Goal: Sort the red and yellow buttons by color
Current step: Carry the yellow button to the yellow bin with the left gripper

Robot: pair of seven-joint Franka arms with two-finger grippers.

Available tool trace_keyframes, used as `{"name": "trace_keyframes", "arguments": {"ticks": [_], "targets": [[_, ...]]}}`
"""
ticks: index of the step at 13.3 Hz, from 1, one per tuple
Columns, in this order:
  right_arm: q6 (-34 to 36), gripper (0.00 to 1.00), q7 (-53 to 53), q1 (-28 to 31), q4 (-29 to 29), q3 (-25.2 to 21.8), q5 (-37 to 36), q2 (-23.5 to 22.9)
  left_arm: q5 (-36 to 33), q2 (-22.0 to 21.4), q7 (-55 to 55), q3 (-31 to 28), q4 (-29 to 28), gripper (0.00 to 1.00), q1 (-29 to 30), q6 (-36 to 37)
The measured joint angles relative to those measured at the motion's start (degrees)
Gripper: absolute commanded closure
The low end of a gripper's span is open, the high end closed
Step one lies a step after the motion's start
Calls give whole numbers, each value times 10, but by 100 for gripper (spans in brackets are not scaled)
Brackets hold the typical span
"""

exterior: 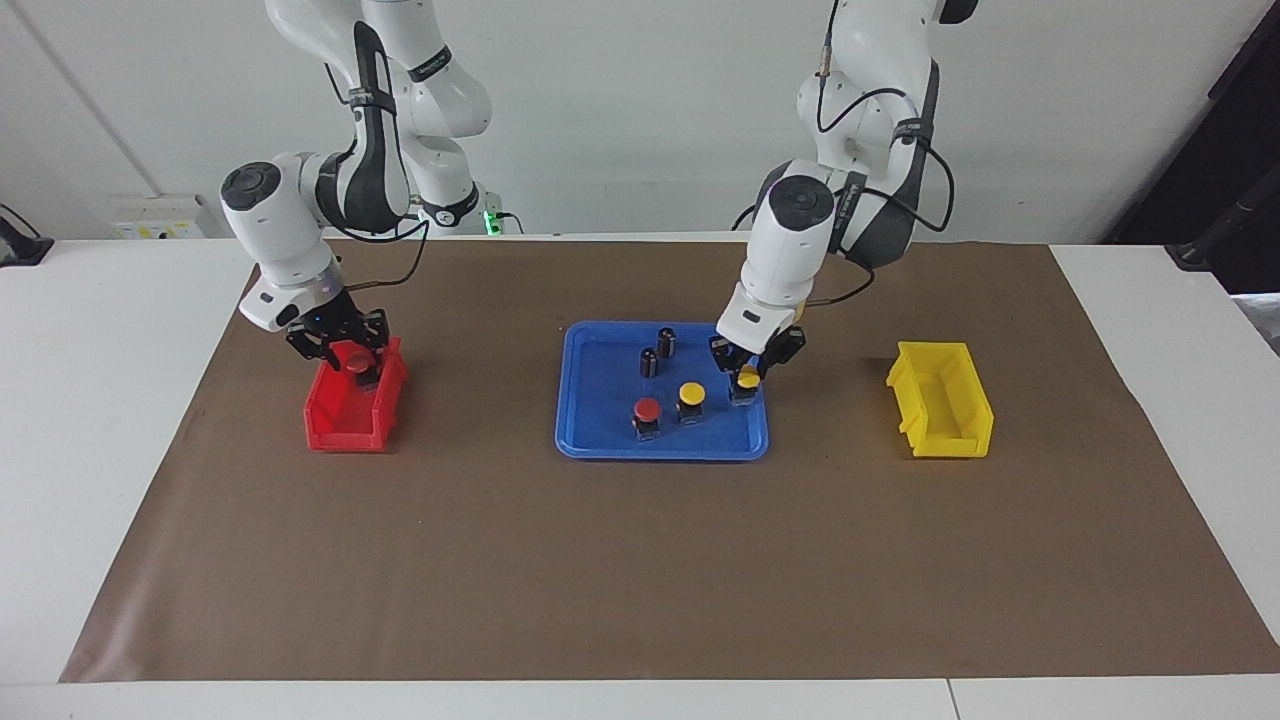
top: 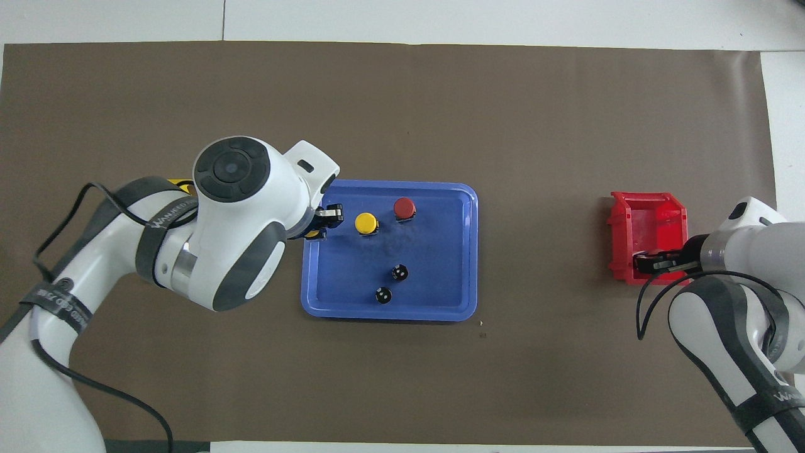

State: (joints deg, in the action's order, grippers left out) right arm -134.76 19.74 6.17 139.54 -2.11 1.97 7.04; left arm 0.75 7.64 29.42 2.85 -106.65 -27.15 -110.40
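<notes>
My left gripper [exterior: 745,368] is shut on a yellow button [exterior: 748,380] and holds it just above the blue tray [exterior: 600,440], at the tray's end toward the left arm. A second yellow button [exterior: 691,393] and a red button [exterior: 647,410] stand on the tray, side by side. My right gripper [exterior: 345,352] hangs over the red bin [exterior: 335,425], at the bin's end nearer the robots, with another red button [exterior: 357,361] right under it. Whether that button is still gripped I cannot tell. In the overhead view the left gripper [top: 322,221] hides most of its button.
Two dark capless cylinders [exterior: 666,342] [exterior: 649,362] stand on the tray nearer the robots than the buttons. A yellow bin [exterior: 940,400] sits toward the left arm's end of the brown mat [exterior: 640,560]. In the overhead view the left arm covers that bin.
</notes>
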Motion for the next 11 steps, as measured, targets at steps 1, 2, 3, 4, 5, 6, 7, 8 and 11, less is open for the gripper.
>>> {"name": "trace_keyframes", "arguments": {"ticks": [1,2,3,4,5,6,7,8,11], "targets": [[32,11,0,0,-26,0,0,-2,1,-17,-68,-4,16,99,36,49],[80,8,0,-1,-70,1,0,-7,1,-35,-152,-7,21,99,89,77],[129,8,-1,-8,-122,2,0,-12,2,-46,-229,-11,20,99,147,86],[178,7,-16,-24,-180,3,1,-21,3,-50,-291,-15,19,99,199,88],[223,4,-58,-51,-241,4,2,-35,4,-49,-328,-18,18,99,236,87],[255,2,-125,-94,-305,6,2,-57,4,-48,-346,-19,12,99,261,85],[270,2,-200,-144,-359,8,2,-81,4,-49,-354,-19,3,99,271,79],[274,2,-276,-195,-402,10,1,-106,4,-51,-356,-18,-12,99,272,64],[264,2,-451,-313,-491,13,-1,-193,4,-69,-356,-9,-83,99,269,3]]}}
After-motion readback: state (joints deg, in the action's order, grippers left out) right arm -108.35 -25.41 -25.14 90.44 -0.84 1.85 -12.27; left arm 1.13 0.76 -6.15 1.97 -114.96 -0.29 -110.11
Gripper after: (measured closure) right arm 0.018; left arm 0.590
